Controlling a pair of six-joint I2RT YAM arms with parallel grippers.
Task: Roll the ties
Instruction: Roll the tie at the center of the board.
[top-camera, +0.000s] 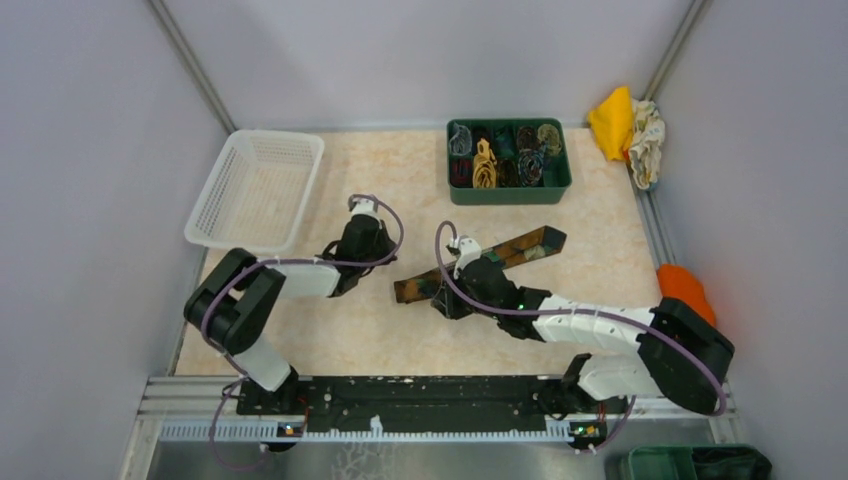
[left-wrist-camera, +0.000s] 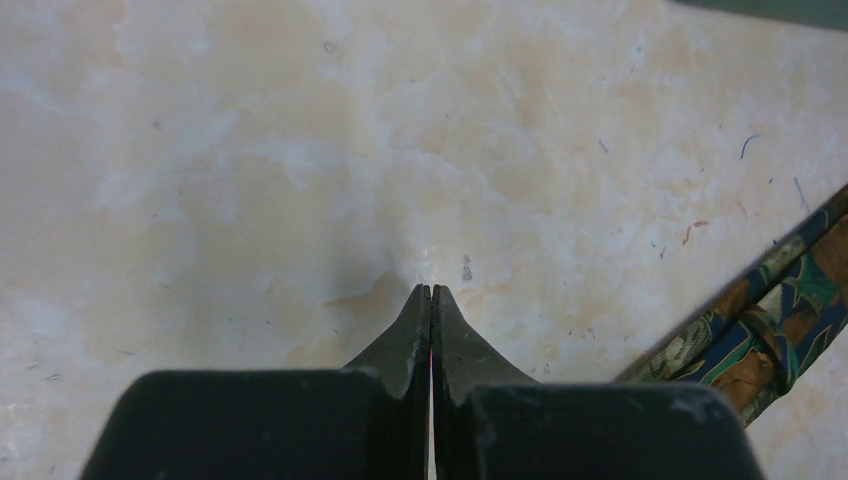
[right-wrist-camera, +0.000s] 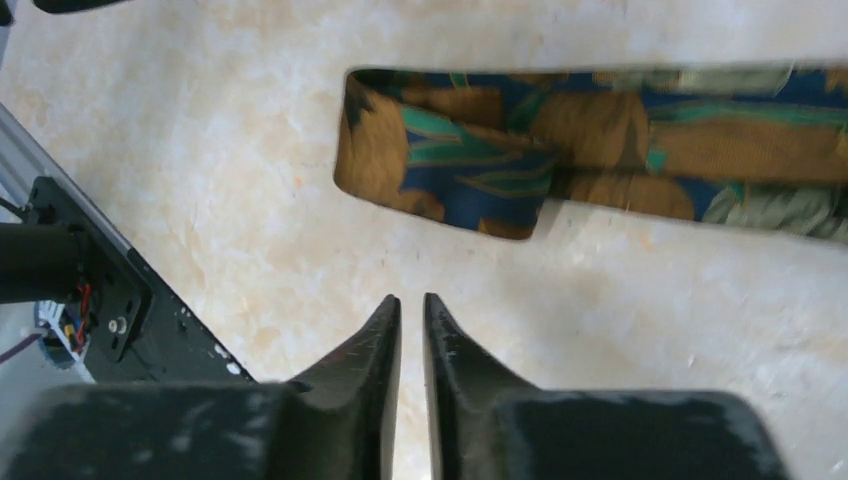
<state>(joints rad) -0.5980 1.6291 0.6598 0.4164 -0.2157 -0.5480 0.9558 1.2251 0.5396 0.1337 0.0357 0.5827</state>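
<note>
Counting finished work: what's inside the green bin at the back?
The green bin holds rolled ties: gold, teal, maroon and grey coils packed together. Its floor, and anything beneath them, is covered.

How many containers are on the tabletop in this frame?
2. A white mesh basket at the far left corner and a green bin at the far edge, holding rolled ties. Another green container sits off the table, near right.

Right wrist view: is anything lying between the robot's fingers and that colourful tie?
No. In the right wrist view, only bare table separates the fingers from the tie; nothing lies on that stretch.
</note>
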